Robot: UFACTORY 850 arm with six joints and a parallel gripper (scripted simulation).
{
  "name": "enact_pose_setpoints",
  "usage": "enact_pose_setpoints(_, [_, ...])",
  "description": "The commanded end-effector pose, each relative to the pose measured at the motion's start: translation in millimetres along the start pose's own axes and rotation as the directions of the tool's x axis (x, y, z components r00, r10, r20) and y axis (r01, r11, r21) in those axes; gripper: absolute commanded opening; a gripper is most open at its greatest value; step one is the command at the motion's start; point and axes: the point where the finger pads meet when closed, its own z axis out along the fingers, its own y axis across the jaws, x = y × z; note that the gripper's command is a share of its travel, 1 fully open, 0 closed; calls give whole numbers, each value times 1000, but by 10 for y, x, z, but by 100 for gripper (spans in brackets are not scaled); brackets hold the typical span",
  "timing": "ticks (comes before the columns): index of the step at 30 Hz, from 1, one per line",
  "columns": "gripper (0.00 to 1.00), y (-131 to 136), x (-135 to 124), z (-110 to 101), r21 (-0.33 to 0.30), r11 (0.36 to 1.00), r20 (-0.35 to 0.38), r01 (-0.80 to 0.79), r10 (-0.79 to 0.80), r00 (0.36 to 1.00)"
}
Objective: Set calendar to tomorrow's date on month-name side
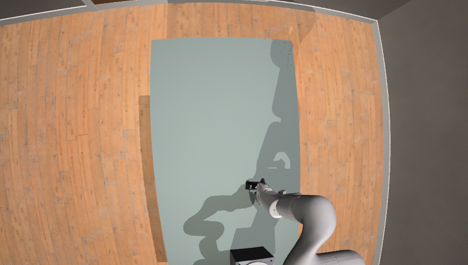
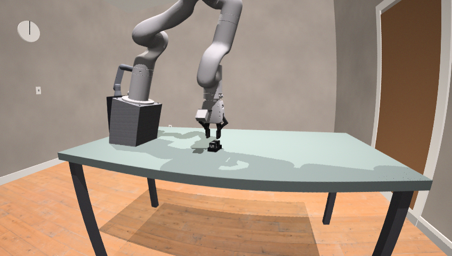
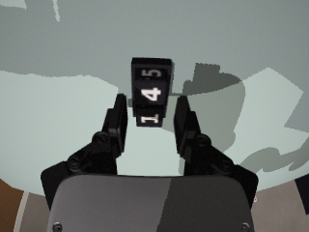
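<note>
Near the arm's pedestal (image 2: 148,133), on the pale green table (image 2: 317,152), sits the little black calendar (image 2: 214,145). It looks light and rigid, and probably smooth-sided, so I'd guess a cube could slip or drag the tray along if squeezed off-centre; opposite flat faces of one cube seem the sensible hold. From the wrist view its cubes (image 3: 151,93) show white digits, a 4 on top and a 5 on the far face, with a 1 nearer. Just above, the gripper (image 2: 214,133) hovers, jaws half spread and holding nothing.
</note>
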Motion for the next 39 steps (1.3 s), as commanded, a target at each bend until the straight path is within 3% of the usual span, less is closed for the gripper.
enact_pose_setpoints(1, [47,-5,0,47,1,1000,0,0,0,1000])
enact_pose_setpoints(39, [47,-5,0,122,1,1000,0,0,0,1000])
